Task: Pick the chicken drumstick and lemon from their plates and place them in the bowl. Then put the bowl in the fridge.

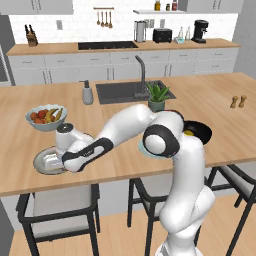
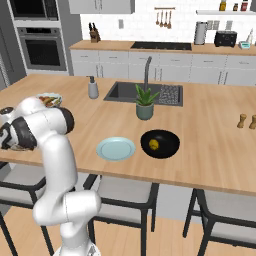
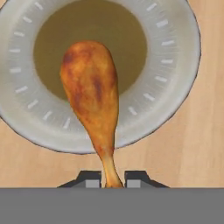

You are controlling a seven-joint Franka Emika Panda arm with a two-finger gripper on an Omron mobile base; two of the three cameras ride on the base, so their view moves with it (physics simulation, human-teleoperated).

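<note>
The orange-brown chicken drumstick [image 3: 92, 92] lies across the grey plate [image 3: 175, 52] with the brownish centre. Its thin bone end sits between the fingertips of my gripper [image 3: 113, 180], which is shut on it. In the left base view the gripper [image 1: 52, 160] is low over this plate [image 1: 40, 167] at the counter's front left. The lemon [image 2: 154, 145] sits inside the black bowl [image 2: 167, 149], further right along the counter. The pale blue-green plate [image 2: 115, 148] lies bare to the bowl's left. A grey panel [image 2: 4, 55] at the far left edge may be the fridge.
A pale bowl of mixed fruit [image 1: 46, 117] stands just behind the grey plate. A soap dispenser [image 1: 87, 93], the sink [image 1: 122, 91] with its tap and a potted plant [image 1: 158, 96] are mid-counter. Salt and pepper shakers [image 1: 238, 101] stand far right. Stools are under the counter's front edge.
</note>
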